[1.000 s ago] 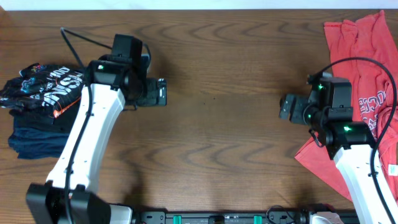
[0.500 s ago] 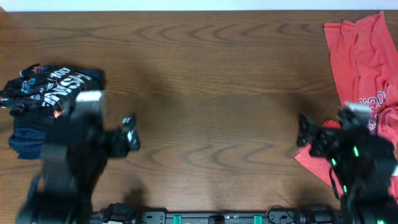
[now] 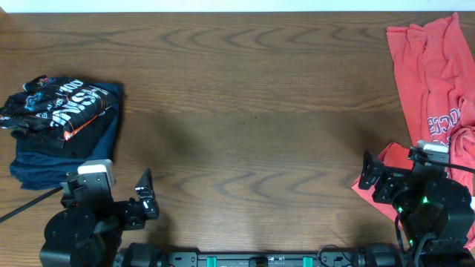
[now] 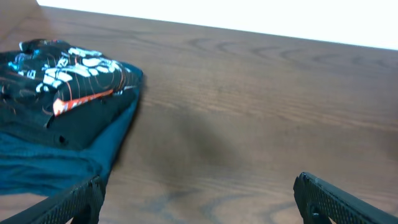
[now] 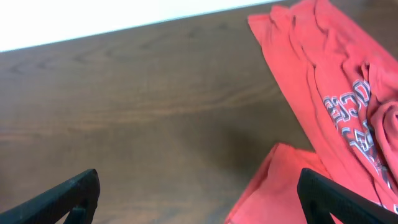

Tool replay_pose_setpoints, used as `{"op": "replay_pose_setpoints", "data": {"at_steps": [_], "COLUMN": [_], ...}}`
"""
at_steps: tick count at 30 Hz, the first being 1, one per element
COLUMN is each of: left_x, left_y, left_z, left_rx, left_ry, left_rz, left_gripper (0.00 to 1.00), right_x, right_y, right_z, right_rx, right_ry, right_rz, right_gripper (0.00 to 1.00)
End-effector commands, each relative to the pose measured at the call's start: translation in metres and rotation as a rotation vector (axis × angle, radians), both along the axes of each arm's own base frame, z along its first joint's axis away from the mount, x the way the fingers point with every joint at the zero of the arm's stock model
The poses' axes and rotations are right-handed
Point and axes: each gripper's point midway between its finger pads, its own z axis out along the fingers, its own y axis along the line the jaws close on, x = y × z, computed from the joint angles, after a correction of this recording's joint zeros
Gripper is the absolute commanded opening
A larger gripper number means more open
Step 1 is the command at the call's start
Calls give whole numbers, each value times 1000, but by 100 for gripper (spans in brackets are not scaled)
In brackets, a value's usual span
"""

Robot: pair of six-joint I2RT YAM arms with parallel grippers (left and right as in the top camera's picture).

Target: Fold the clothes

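A: Whereabouts of the clothes?

B: Split across the tabletop [image 3: 252, 89]. Folded black sports shirt [image 3: 63, 111] atop a navy garment [image 3: 44, 159], stacked at the left edge. Coral-red T-shirts [image 3: 427, 81] loose and rumpled along the right edge, reaching the far right corner.

A: And the left gripper [image 3: 146, 194]?

B: Spread wide, holding nothing, high at the near edge, close to the stack without touching it.

A: And the right gripper [image 3: 371, 178]?

B: Likewise splayed apart and empty, by the near right corner, at the hem of the red fabric. Not touching it.
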Motion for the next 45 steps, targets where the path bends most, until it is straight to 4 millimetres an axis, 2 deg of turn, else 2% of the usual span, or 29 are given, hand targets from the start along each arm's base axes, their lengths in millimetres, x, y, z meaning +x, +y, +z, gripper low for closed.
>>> {"op": "replay_pose_setpoints", "data": {"at_steps": [1,13,20,24,28,35,45], "left_x": [-2,-2,-2,-2,-2,-2,-2], "left_y": [4,4,4,4,4,4,4], "left_z": [-4,-5,-5,-5,-5,-5,-5], "left_rx": [-2,-1,-1,-1,-1,-1,-1], "left_ry": [14,17,17,17,17,17,17], "left_rz": [26,26,26,26,26,26,26], "left_gripper": [98,98,98,98,98,98,98], "right_x": [-6,-42,-44,-26,-5,18,39], "right_y": [-1,-2,-5,-2,15,28,38], "right_z": [-11,-53,-50,-32,-25,-31,-51], "right_rx": [-21,-34,-64,-118,-172,-189,-194], "right_ry": [45,270,243,58,-176,-472,-631], "right_rz": [7,12,18,67,186,226,240], "right_gripper": [99,99,99,99,99,99,99]}}
